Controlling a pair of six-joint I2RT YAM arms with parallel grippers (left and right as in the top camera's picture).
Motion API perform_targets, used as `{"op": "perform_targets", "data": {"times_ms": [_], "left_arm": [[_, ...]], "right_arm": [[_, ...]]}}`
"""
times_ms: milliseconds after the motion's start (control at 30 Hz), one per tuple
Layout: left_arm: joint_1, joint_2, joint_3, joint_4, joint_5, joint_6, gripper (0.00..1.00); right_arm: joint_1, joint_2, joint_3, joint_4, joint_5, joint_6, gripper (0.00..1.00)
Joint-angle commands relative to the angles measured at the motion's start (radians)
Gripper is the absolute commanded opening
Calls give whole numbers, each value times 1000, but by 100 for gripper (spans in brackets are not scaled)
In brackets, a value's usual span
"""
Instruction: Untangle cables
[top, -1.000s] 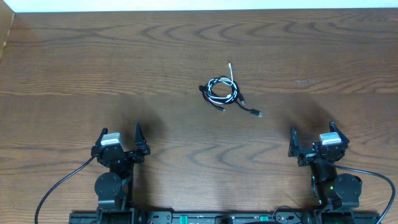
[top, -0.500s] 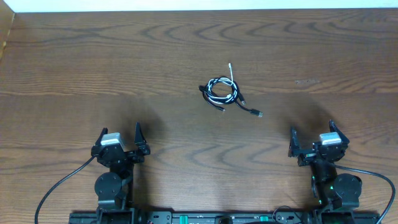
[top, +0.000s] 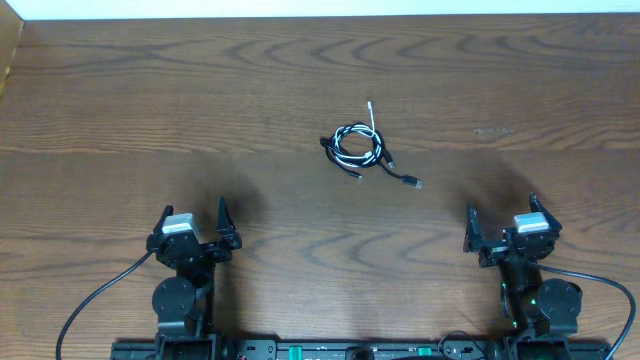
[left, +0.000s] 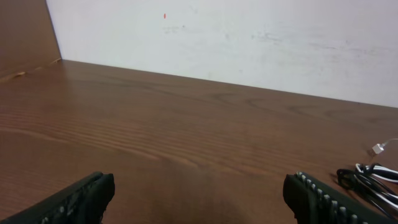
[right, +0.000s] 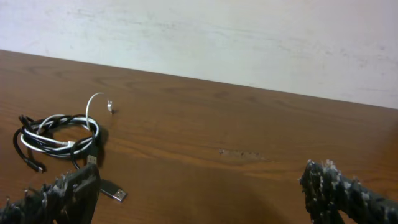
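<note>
The black cable and the white cable (top: 356, 146) lie wound together in a small coil at the middle of the wooden table. A white plug end (top: 370, 104) sticks out to the back, a black plug end (top: 414, 183) to the front right. The coil also shows in the right wrist view (right: 59, 138) at left and at the right edge of the left wrist view (left: 373, 180). My left gripper (top: 193, 222) is open and empty near the front left. My right gripper (top: 500, 215) is open and empty near the front right. Both are well short of the cables.
The wooden table (top: 200, 100) ends at a white wall at the back (left: 249, 37). A raised wooden edge stands at the far left (top: 10, 50). Thick black arm wires trail at the front corners (top: 90, 300).
</note>
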Motion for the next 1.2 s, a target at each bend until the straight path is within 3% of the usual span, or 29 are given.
{"op": "perform_targets", "data": {"times_ms": [0, 400, 633, 833, 1167], "left_arm": [[5, -10, -17, -41, -24, 17, 92], [5, 4, 13, -41, -31, 17, 92], [5, 129, 137, -44, -2, 17, 92], [5, 351, 365, -92, 117, 12, 92], [0, 747, 885, -446, 328, -30, 92]], "right_arm": [[5, -5, -2, -4, 4, 1, 99], [5, -3, -1, -3, -15, 2, 99], [5, 3, 37, -4, -72, 52, 99], [5, 52, 147, -39, -117, 95, 99], [5, 312, 484, -288, -121, 94, 99]]}}
